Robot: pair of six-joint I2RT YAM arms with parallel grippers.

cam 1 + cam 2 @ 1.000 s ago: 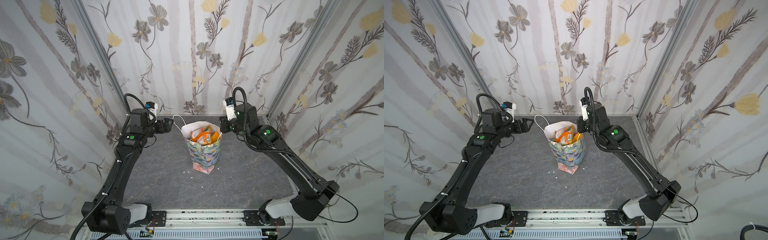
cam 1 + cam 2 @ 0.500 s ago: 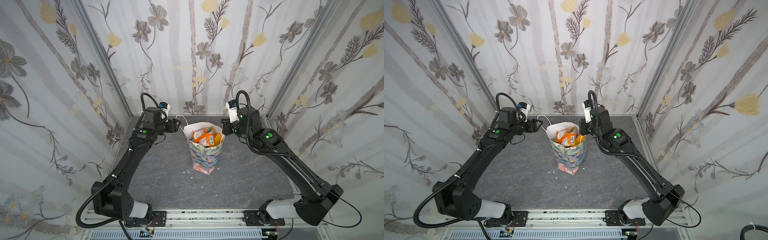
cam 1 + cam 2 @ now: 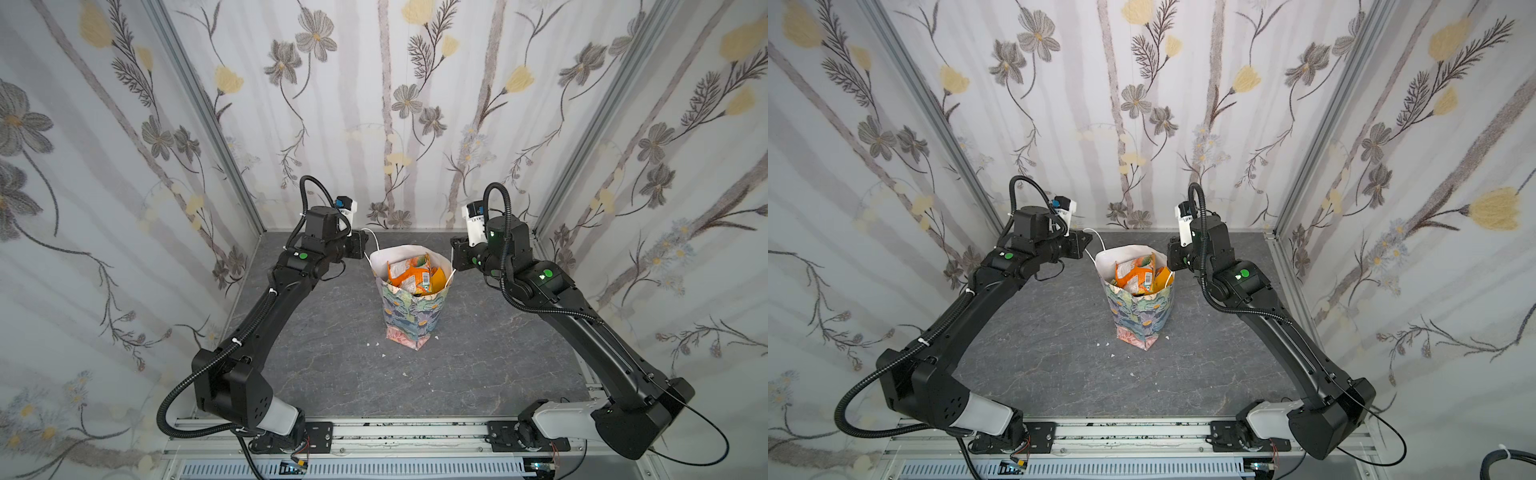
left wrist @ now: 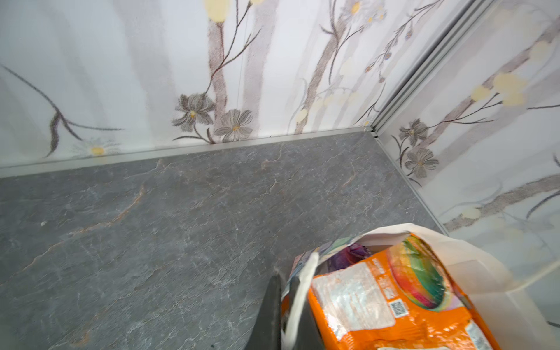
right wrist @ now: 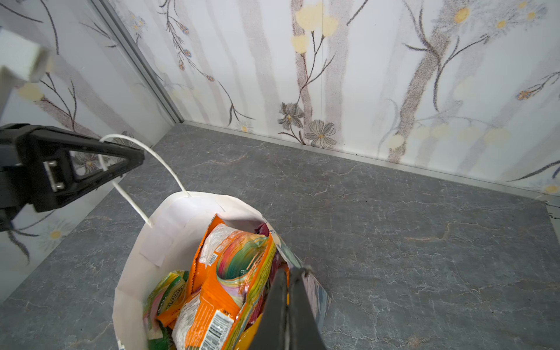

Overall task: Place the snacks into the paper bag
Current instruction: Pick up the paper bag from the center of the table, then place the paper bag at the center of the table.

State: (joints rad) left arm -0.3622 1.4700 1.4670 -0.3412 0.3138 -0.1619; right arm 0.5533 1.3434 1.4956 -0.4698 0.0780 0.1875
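I am steadying the upright paper bag (image 3: pixel 409 316) mid-table, left gripper (image 4: pixel 285 280) pinched on one cord handle (image 5: pixel 163 163), right gripper (image 5: pixel 289 271) closed on the other, pulling evenly so the snacks (image 3: pixel 409 276) inside cannot spill.

The paper bag (image 3: pixel 409 307) fills the gap between the left fingers (image 4: pixel 268 309) and the right fingers (image 5: pixel 278 303), and its mouth is crammed with snacks (image 3: pixel 411 276). One cord handle (image 5: pixel 169 175) arcs from the rim into the left fingers. Bare tabletop (image 3: pixel 332 365) lies open in front of both, with a narrower strip behind them up to the back wall (image 3: pixel 395 124).
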